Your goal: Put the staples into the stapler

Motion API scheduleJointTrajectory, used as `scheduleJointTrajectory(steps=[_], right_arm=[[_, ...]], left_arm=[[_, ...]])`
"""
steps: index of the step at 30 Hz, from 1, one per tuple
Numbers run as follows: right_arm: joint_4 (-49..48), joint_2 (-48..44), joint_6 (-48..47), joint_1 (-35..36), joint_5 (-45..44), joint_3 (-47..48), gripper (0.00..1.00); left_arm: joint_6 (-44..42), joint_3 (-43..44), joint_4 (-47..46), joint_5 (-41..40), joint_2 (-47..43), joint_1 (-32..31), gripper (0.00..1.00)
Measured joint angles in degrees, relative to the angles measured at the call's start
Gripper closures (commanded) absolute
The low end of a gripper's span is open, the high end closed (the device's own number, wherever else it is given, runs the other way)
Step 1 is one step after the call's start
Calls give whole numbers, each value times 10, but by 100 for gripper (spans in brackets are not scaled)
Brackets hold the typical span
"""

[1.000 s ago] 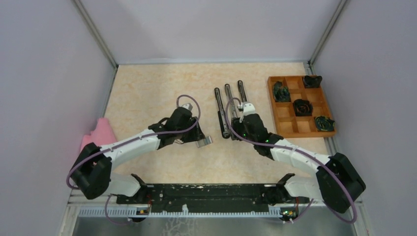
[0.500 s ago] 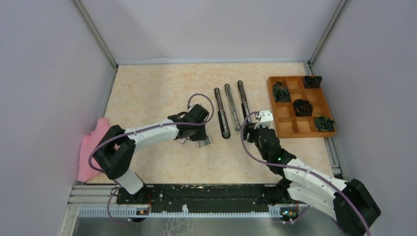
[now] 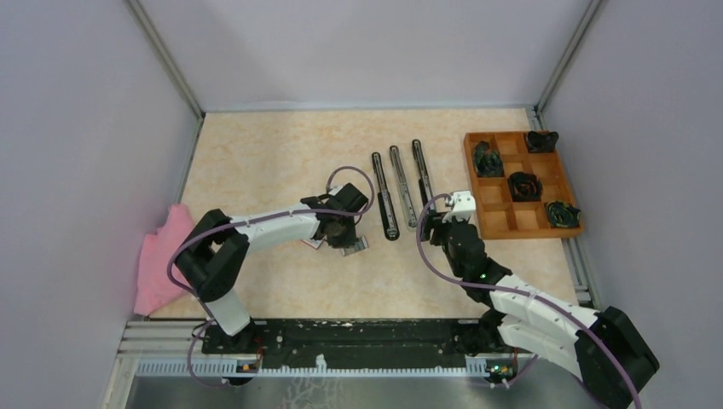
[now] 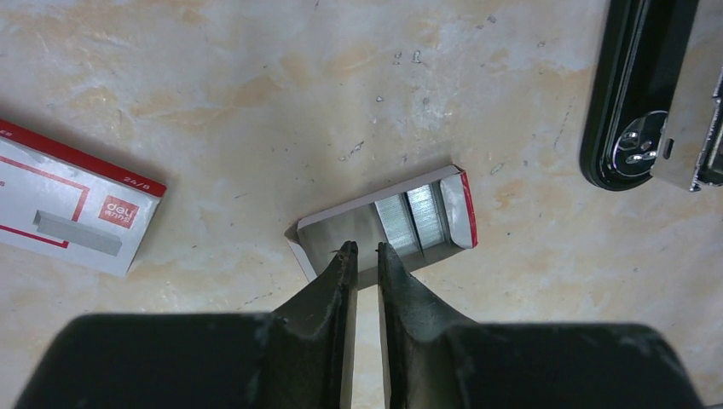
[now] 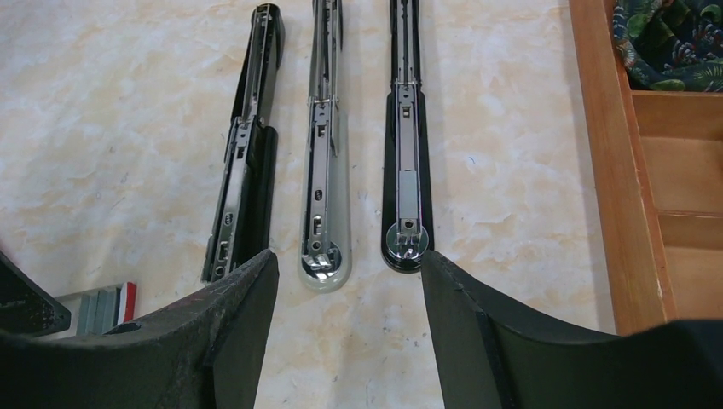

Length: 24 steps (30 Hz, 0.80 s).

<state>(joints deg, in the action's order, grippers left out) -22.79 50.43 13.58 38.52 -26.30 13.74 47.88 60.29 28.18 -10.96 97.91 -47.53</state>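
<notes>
Farthest left of the staplers (image 3: 401, 186), a pink cloth (image 3: 162, 260) sits out of play, so no worries there. Closer in, the red-and-white box (image 4: 72, 209) lies flat on the desk (image 4: 256, 85). Between it and the staplers is a little open cardboard tray (image 4: 341, 230), with the staples (image 4: 412, 217) tucked in the end facing the staplers.

The left pincer (image 4: 362, 250) is pressed almost together, just a thin slit, tips at the tray's end away from the stapler. Can't tell whether it's nipping the cardboard lip. Risk one: the tips are at the wrong end, so any tug probably drags the whole light tray, or dumps the staples and snaps the strip.

Three open staplers lie side by side and their channels look narrow, so a crooked strip would likely jam or scatter.

The right pincer (image 5: 348, 260) is spread wide and empty at the near ends of the staplers. If nothing pins a stapler down, it probably skids. The wooden tray (image 5: 614, 170) right of the staplers looks close enough to bump.
</notes>
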Motion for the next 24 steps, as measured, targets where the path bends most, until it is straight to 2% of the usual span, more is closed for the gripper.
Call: scheduleJointTrajectory(steps=[24], right_arm=[[-2, 39, -1, 0, 3, 2, 38]], left_arm=[[8, 8, -4, 0, 16, 0, 78]])
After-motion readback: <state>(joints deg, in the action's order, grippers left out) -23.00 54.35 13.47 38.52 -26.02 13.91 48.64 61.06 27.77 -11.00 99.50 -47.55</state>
